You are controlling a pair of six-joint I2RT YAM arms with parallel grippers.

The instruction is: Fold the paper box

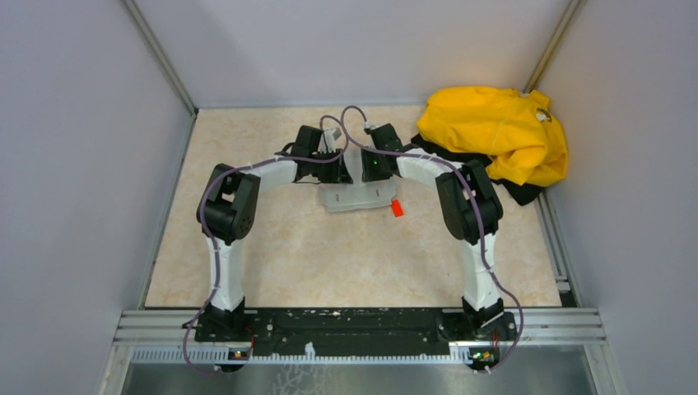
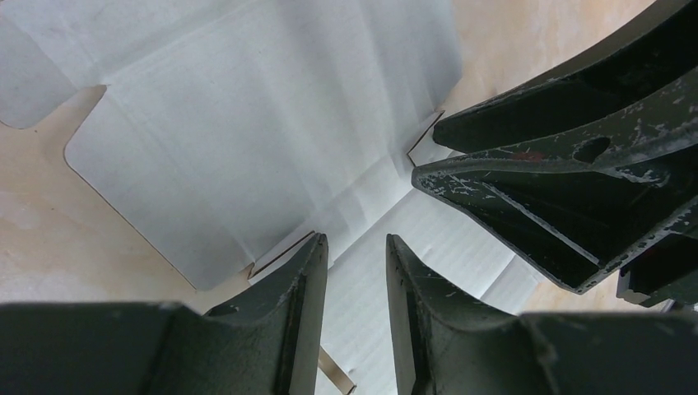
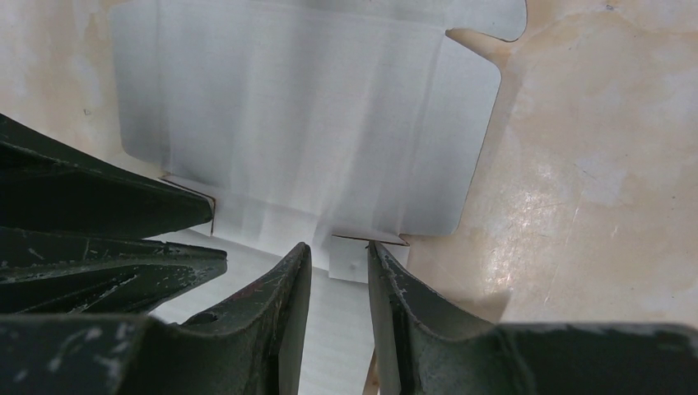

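the paper box (image 1: 355, 198), a flat unfolded sheet, lies in the middle of the surface (image 1: 329, 263), its long axis running left to right. the left pincer (image 2: 355, 243) and right pincer (image 3: 339, 248) stand side by side over its central strip. each has its jaws slightly apart, clamping nothing, with paper showing through the gap. both arms look equally near; whether the tips touch the sheet is unclear.

One paper box (image 1: 355, 197), one red block (image 1: 397, 208), one yellow garment (image 1: 494, 132) — and two arms, left arm (image 1: 234, 206) and right arm (image 1: 469, 202).
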